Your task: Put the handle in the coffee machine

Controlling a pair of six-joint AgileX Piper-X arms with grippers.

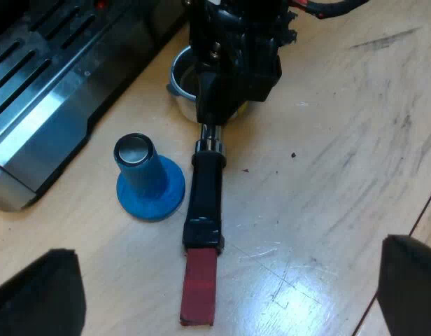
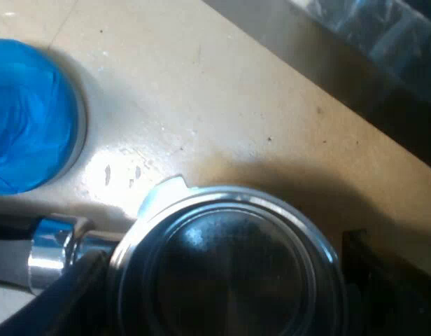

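Holder (image 1: 205,196) of metal, dark handle ending in red: lies flat on the desk (image 1: 341,140), outside the espresso machine (image 1: 54,77), just beside its steel front edge. Points its round basket toward the machine and its red end (image 1: 199,287) away from it. Seen close in the right wrist view, same holder (image 2: 229,266): shiny rim, dark inside, chrome neck leading off toward the handle, pale desk (image 2: 201,91) beyond.

Right pincer (image 1: 236,63) sits over the basket, covering the spot where the neck joins it. Pinches the basket between its black fingers: one finger (image 2: 54,308) pressed in beside the neck, the other (image 2: 390,280) against the opposite rim, the pincer's middle (image 2: 226,301) over the basket itself.

Blue tamper (image 1: 149,178) stands upright on its wide base between handle and machine, just beside the handle, apart from both. Shows again near the basket (image 2: 30,115), not touching it.

Left pincer (image 1: 229,280) hovers above the red end, spread wide, holding nothing, its dark fingers well apart on either side.
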